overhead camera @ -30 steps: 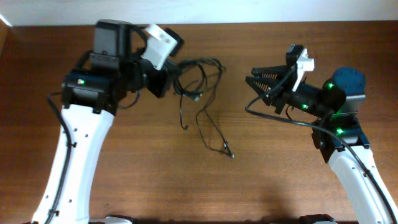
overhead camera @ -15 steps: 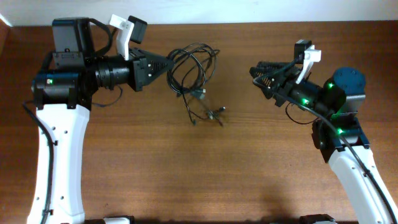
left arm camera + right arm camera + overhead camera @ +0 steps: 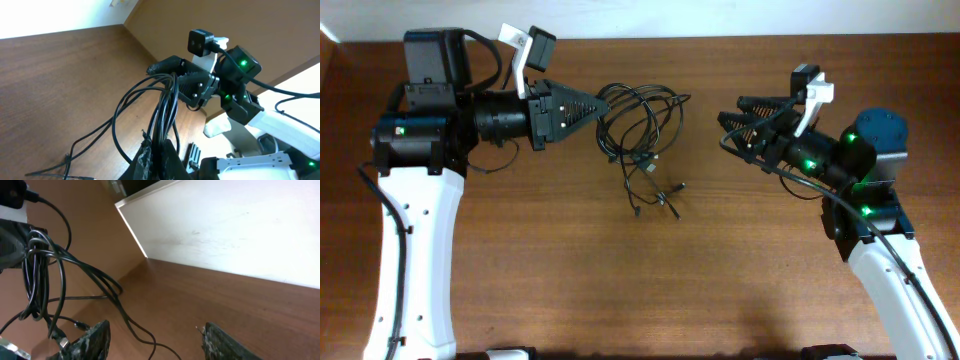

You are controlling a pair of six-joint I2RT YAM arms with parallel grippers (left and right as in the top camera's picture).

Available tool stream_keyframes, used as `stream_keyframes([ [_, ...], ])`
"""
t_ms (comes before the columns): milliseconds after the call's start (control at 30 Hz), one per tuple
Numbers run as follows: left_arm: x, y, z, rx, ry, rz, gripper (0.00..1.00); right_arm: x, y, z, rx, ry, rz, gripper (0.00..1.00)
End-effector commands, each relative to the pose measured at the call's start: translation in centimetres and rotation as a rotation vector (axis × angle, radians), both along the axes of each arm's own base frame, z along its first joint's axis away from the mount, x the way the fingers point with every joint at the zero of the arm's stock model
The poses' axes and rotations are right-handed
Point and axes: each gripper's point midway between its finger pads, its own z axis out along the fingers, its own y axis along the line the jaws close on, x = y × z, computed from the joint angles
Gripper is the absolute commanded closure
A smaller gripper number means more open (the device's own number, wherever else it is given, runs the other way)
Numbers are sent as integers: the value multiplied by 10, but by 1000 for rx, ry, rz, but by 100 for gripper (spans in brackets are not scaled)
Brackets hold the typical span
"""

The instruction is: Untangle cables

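A tangle of thin black cables [image 3: 640, 125] hangs in loops over the wooden table [image 3: 650, 270], with plug ends dangling near the table's middle [image 3: 665, 192]. My left gripper [image 3: 594, 103] is shut on the cable bundle and holds it up; in the left wrist view the cables [image 3: 162, 107] run straight out of the closed jaws [image 3: 161, 155]. My right gripper [image 3: 732, 125] is open and empty, to the right of the tangle and apart from it. The right wrist view shows the cables [image 3: 45, 265] at left, with a strand passing between the spread fingers [image 3: 155, 342].
A pale wall runs along the far edge of the table [image 3: 720, 18]. The right arm's base [image 3: 880, 135] stands at the right, the left arm's white link [image 3: 415, 260] at the left.
The left gripper has stayed shut on the bundle and risen a little. The hanging cable ends have swung toward the table's far edge. The right gripper has opened wider.
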Motion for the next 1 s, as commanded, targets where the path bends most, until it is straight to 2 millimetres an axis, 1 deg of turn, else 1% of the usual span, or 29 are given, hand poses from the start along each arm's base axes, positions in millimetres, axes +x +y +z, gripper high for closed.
stream_keyframes([
  [0, -6, -2, 12, -46, 3, -34, 100, -12, 10, 9, -46, -107, 104, 41],
  [67, -10, -4, 16, -70, 3, -62, 100, -14, 11, 10, -53, -121, 116, 39],
  [133, -17, -6, 22, -106, 5, -100, 100, -18, 13, 10, -82, -172, 150, 38],
  [200, -17, -6, 22, -119, 47, -96, 100, -20, 14, 10, -88, -186, 160, 38],
  [300, -18, -7, 22, -121, 55, -95, 99, -20, 14, 10, -116, -231, 162, 38],
  [500, -33, -35, 21, -113, 59, -183, 97, -19, 14, 22, -116, -297, 158, 38],
  [533, -36, -40, 21, -112, 57, -200, 97, -19, 14, 22, -116, -298, 158, 39],
  [600, -38, -44, 23, -112, 41, -213, 98, -19, 14, 22, -116, -297, 158, 55],
  [667, -37, -44, 23, -112, 40, -213, 98, -19, 14, 22, -116, -298, 158, 62],
  [700, -37, -44, 23, -112, 41, -213, 98, -19, 14, 22, -116, -298, 158, 63],
  [833, -37, -44, 22, -107, 40, -208, 97, -19, 14, 22, -116, -300, 158, 78],
  [900, -34, -43, 20, -93, 40, -191, 98, -19, 14, 22, -116, -301, 158, 79],
  [933, -34, -43, 20, -93, 40, -191, 98, -19, 14, 22, -116, -300, 158, 78],
  [967, -34, -43, 20, -93, 40, -191, 97, -19, 14, 22, -116, -301, 159, 73],
])
